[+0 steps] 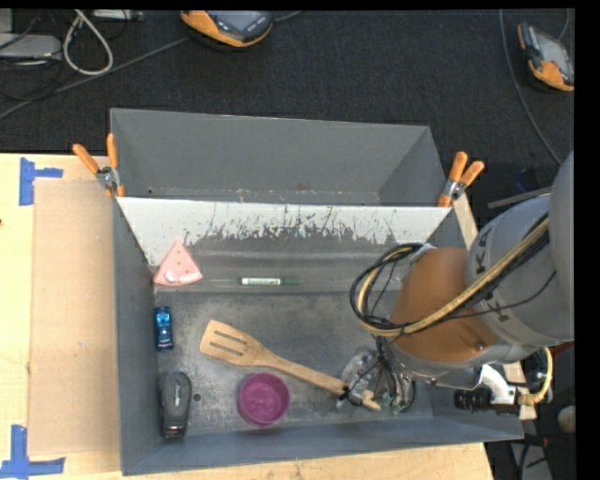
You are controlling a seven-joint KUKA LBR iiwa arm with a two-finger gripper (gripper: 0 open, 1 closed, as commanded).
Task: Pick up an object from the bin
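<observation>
Floor [328,75] was dark carpet, evenly lit. White cable [66,49] lay looped upper left; orange-and-black devices [228,23] sat along the top.

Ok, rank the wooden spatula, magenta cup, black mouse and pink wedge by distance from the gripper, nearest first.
1. Wooden spatula: its handle end reaches the gripper, lower right of the view.
2. Magenta cup: lower middle.
3. Black mouse: lower left corner.
4. Pink wedge: upper left, on the sloped wall.

Back: wedge [176,266], with pen [261,281] placed to its right.
Left: toy car [164,328] set behind mouse [174,403].
Front: cup [263,398] placed before spatula [253,352]; gripper [373,392] seen at handle end.
</observation>
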